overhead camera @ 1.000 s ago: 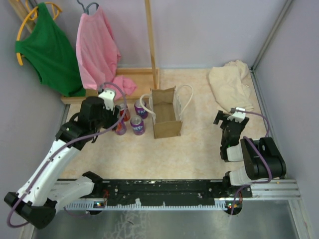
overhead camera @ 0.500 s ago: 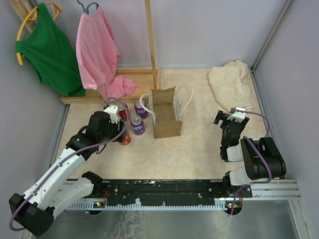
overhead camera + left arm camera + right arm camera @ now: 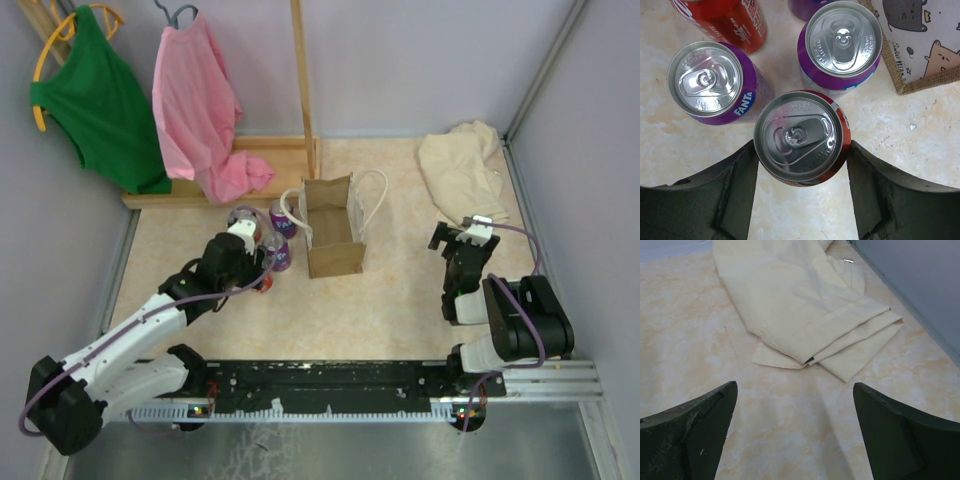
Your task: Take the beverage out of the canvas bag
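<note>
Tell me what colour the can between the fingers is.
The can is red, silver on top; left wrist view.

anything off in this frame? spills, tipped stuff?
Nothing stands out. The bag stands upright and open, the purple cans beside it upright and sealed, the red can in the left gripper level. No spill.

Lids of red can [image 3: 801,136], purple Fanta can [image 3: 715,82] and second purple can [image 3: 842,42]: bare metal, bright sheen. Can bodies: glossy print.
Canvas bag [image 3: 920,45]: coarse woven edge, matt printed face.
Fingers [image 3: 735,185]: matt black, grainy.
Surface [image 3: 680,145]: smooth, marbled beige, faint gloss.
Cream cloth [image 3: 800,305]: soft, matt, creased.
</note>
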Action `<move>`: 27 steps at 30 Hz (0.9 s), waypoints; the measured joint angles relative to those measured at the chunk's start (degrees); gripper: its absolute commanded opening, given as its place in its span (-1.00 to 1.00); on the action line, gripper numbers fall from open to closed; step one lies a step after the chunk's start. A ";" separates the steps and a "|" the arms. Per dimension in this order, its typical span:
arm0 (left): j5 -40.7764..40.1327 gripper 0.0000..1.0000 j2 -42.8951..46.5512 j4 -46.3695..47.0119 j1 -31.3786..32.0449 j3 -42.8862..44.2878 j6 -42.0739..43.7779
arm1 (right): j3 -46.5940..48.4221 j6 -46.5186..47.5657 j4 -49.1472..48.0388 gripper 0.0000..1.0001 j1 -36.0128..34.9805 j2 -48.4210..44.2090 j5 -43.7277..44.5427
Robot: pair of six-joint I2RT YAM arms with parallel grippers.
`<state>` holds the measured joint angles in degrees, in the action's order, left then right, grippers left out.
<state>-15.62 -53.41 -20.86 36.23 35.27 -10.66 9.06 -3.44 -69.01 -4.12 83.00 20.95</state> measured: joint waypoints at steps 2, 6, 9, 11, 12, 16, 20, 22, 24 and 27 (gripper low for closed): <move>-1.27 -1.00 -0.31 0.72 0.83 0.00 -0.09 | 0.00 0.00 0.00 0.98 0.00 0.00 0.00; -3.02 -1.00 -0.35 1.01 1.75 -0.26 -0.20 | 0.00 0.00 0.00 0.98 0.00 0.00 0.00; -4.20 -0.98 -0.35 1.07 2.10 -0.90 -0.52 | 0.00 0.00 0.00 0.98 0.00 0.00 0.00; -5.07 -0.89 -0.37 1.07 2.45 -1.62 -0.81 | 0.00 0.00 0.00 0.98 0.00 0.00 0.00; -5.44 -0.82 -0.39 1.07 2.56 -1.99 -0.96 | 0.00 0.00 0.00 0.98 0.00 0.00 0.00; -6.16 -0.59 -0.87 0.96 2.89 -2.69 -1.55 | 0.00 0.00 0.00 0.98 0.00 0.00 0.00; -6.49 -0.04 -1.09 1.20 3.21 -2.73 -2.67 | 0.00 0.00 0.00 0.98 0.00 0.00 0.00; -6.54 0.32 -1.09 1.18 3.34 -2.75 -3.23 | 0.00 0.00 0.00 0.98 0.00 0.00 0.00; -6.56 0.39 -1.09 1.11 3.54 -2.75 -4.22 | 0.00 0.00 0.00 0.98 0.00 0.00 0.00; -6.64 0.63 -1.09 0.87 3.58 -2.73 -5.46 | 0.00 0.00 0.00 0.98 0.00 0.00 0.00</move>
<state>-22.26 -54.50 -19.99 39.81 32.53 -16.12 9.06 -3.44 -69.01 -4.12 83.00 20.95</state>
